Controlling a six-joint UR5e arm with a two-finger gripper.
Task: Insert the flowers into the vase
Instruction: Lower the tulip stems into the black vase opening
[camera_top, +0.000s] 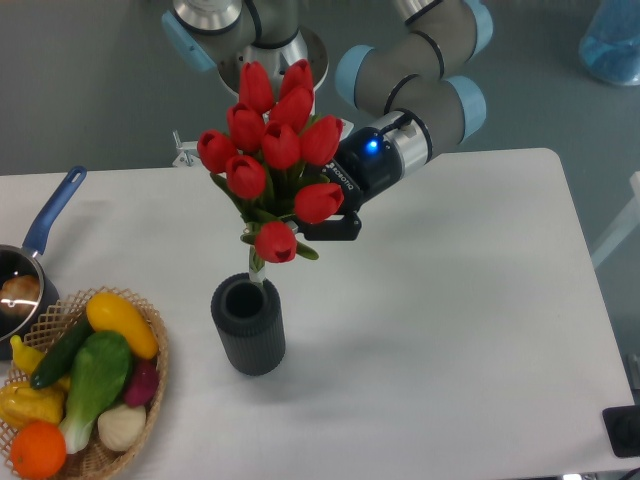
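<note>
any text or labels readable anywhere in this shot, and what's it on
White lettering on the black body of the gripper: tilted, but it reads ROBOTIQ.
Small red and white sticker on the arm's base column: mostly hidden behind the flowers, unreadable.
Nothing written shows on the vase, the basket, the saucepan or the table.
</note>
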